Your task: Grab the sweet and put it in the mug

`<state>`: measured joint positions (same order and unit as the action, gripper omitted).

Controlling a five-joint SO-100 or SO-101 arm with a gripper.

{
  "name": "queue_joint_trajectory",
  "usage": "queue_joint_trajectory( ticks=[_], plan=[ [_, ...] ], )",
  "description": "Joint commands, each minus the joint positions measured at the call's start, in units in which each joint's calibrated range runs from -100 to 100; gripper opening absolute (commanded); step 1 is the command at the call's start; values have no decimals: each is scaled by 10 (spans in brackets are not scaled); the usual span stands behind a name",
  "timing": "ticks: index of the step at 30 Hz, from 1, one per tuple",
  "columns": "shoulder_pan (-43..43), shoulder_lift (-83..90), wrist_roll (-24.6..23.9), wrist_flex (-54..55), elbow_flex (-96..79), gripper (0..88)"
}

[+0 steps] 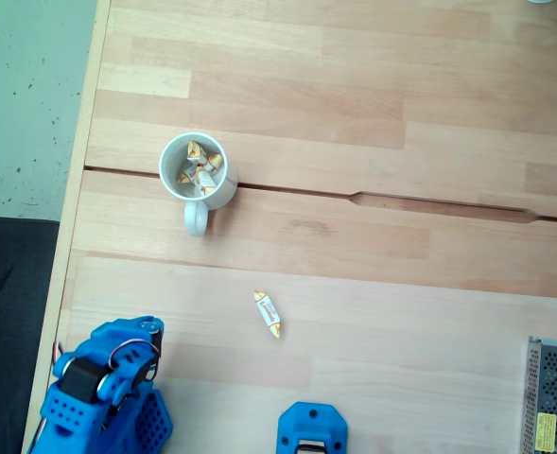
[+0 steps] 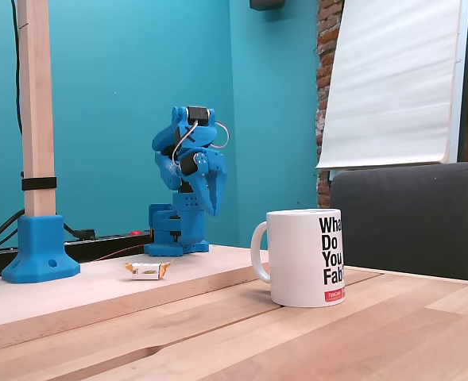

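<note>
A lone sweet with a white middle and golden twisted ends lies on the wooden table, below and to the right of the mug in a fixed view; it is also seen flat on the tabletop. The white mug stands upright with its handle toward the arm and holds several identical sweets. Black lettering marks the mug in a fixed view. The blue arm is folded over its base at the table's corner. My gripper points down, shut and empty, well away from the sweet and mug.
A wooden post rises from a blue base near the arm. A perforated metal box sits at the lower right. A long groove crosses the tabletop. A dark chair back stands behind the table.
</note>
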<state>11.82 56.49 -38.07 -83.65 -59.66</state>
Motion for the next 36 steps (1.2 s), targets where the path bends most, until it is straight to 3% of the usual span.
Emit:
queue_joint_trajectory(
  ticks=[1, 17, 36],
  plan=[
    [9, -63, 0, -8, 77, 0],
    [177, -169, 4, 3, 178, 0],
    [208, -189, 5, 3, 231, 0]
  ],
)
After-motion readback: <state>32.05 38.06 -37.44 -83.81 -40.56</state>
